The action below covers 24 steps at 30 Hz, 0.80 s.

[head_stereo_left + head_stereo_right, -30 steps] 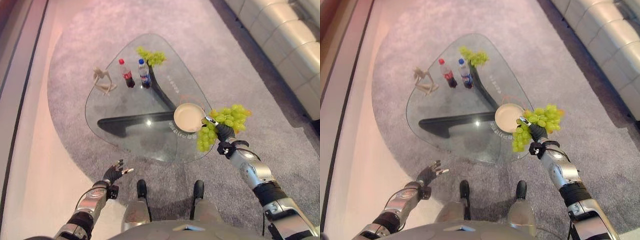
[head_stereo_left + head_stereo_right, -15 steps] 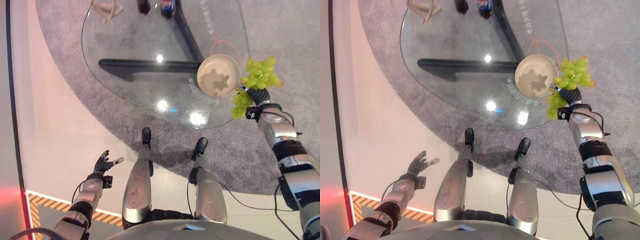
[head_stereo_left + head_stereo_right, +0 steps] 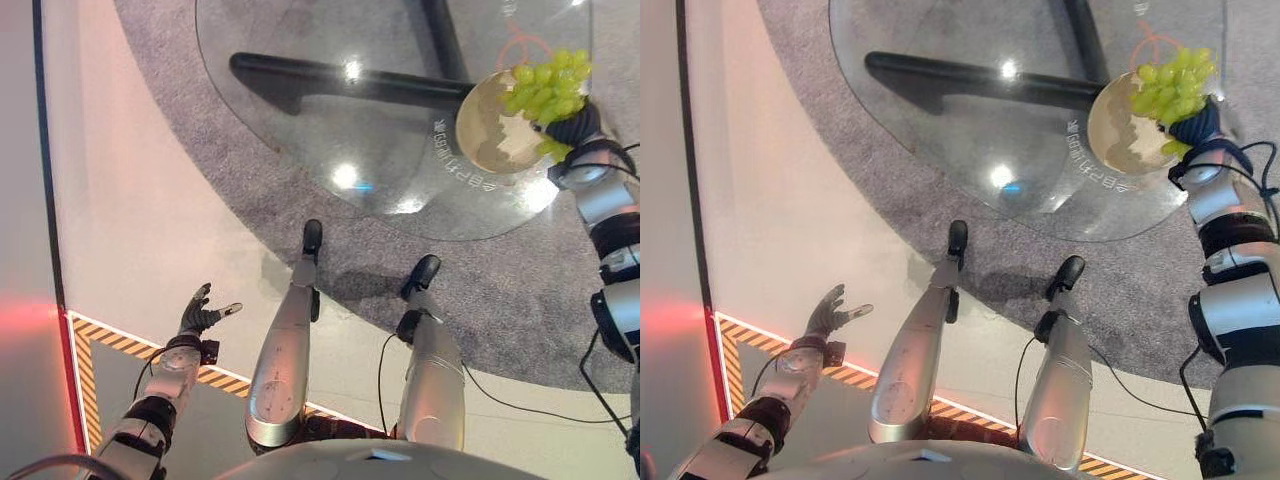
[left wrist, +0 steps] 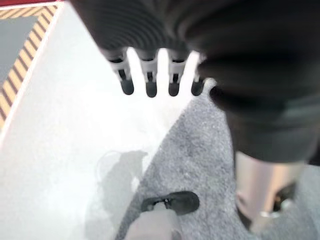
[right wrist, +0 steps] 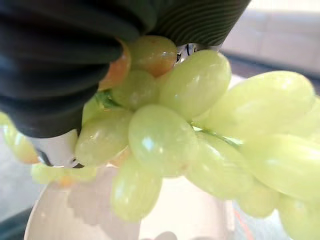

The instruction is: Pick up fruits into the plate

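Observation:
A bunch of green grapes (image 3: 545, 88) hangs over the far side of the cream round plate (image 3: 485, 150), which sits near the right edge of the glass table (image 3: 300, 130). My right hand (image 3: 578, 128) is shut on the bunch from the plate's right side. In the right wrist view the grapes (image 5: 200, 130) spill from under the dark cover of my right hand (image 5: 60, 75), with the plate's rim (image 5: 45, 225) just below them. My left hand (image 3: 200, 315) hangs low at the left over the floor, its fingers (image 4: 148, 85) straight and holding nothing.
The table's dark base (image 3: 330, 75) shows through the glass. Grey carpet (image 3: 250, 200) lies around the table, then pale floor with a yellow-and-black striped marking (image 3: 110, 345) at the lower left.
The camera has tilted further down, so the bottles and figurine have left the view. My right hand has carried the grapes from beside the plate to above it.

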Tool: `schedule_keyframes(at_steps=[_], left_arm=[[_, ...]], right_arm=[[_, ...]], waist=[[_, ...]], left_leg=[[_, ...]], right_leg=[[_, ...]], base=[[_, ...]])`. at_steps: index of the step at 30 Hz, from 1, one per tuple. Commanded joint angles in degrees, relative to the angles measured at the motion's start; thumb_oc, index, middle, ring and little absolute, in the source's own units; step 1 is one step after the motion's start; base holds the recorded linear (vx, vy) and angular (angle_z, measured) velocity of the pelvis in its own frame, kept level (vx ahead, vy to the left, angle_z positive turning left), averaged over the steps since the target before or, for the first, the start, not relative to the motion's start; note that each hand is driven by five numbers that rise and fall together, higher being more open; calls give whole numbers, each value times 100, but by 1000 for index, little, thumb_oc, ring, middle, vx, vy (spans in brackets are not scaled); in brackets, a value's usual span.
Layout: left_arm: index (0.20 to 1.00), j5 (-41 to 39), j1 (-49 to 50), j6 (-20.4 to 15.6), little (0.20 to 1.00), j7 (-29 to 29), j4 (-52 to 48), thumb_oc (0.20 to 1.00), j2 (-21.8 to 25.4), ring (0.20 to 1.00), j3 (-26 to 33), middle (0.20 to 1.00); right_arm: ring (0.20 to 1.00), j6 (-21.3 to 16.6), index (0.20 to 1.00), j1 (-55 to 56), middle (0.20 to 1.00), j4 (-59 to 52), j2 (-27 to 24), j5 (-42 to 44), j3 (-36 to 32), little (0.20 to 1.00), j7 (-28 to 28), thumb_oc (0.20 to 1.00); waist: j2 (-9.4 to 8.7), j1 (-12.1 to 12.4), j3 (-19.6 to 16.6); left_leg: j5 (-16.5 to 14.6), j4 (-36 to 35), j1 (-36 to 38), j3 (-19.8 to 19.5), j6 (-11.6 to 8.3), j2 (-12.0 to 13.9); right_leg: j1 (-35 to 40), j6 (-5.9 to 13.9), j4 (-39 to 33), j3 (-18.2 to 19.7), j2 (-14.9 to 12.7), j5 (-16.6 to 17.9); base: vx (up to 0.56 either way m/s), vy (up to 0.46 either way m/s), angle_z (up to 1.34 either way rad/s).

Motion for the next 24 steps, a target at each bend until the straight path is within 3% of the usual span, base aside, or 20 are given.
schedule_keyframes(at_steps=[1,9,10,11,12,15,19,24], left_arm=[[1000,-142,534,-43,1000,28,-28,1000,163,1000,-100,1000],[1000,-146,661,-73,1000,-2,-292,1000,229,1000,-231,1000],[1000,-154,683,-81,1000,-5,-308,1000,229,1000,-241,1000],[1000,-154,685,-81,1000,-5,-309,1000,228,1000,-241,1000],[1000,-160,724,-47,1000,-8,-375,1000,230,1000,-241,1000],[1000,-210,757,12,1000,32,-452,1000,239,1000,-275,1000],[1000,-189,836,-5,1000,-44,-417,1000,198,1000,-273,1000],[1000,-231,804,39,1000,-38,-397,1000,152,1000,-260,1000]], right_arm=[[200,358,200,-327,200,-18,-631,-373,316,200,-515,200],[200,929,200,-702,200,544,-704,-638,507,200,-784,200],[442,1044,442,-718,442,636,-701,-644,508,442,-792,442],[442,1061,442,-723,442,645,-700,-640,511,442,-788,442],[1000,1217,1000,-712,1000,774,-727,-614,495,1000,-701,1000],[1000,1195,1000,-635,1000,856,-810,-521,438,1000,-755,1000],[1000,662,1000,-558,1000,783,-813,-675,320,1000,-1219,1000],[1000,144,1000,-501,1000,439,-830,-835,287,1000,-1782,1000]], waist=[[268,39,-117],[446,92,-117],[477,95,-117],[479,94,-117],[517,94,-117],[566,81,-117],[649,65,-117],[599,7,-117]], left_leg=[[-1051,842,-280,-5,293,-653],[-1094,1078,-653,-14,364,-704],[-1091,1085,-687,-8,369,-710],[-1091,1086,-692,-7,369,-711],[-1075,1081,-723,-5,372,-717],[-1059,1083,-760,-9,385,-730],[-1079,1119,-738,-18,390,-750],[-1083,1104,-689,33,380,-732]], right_leg=[[-282,-276,844,-134,548,-813],[-697,-334,1117,-47,517,-880],[-748,-343,1137,-27,521,-884],[-754,-344,1140,-24,522,-885],[-793,-353,1138,10,529,-884],[-854,-369,1152,39,531,-886],[-893,-376,1236,81,535,-907],[-843,-365,1214,96,566,-904]], base=[[36,0,6],[32,-1,3],[8,9,4],[0,0,0],[0,0,0],[0,0,0],[0,0,0],[0,0,0]])
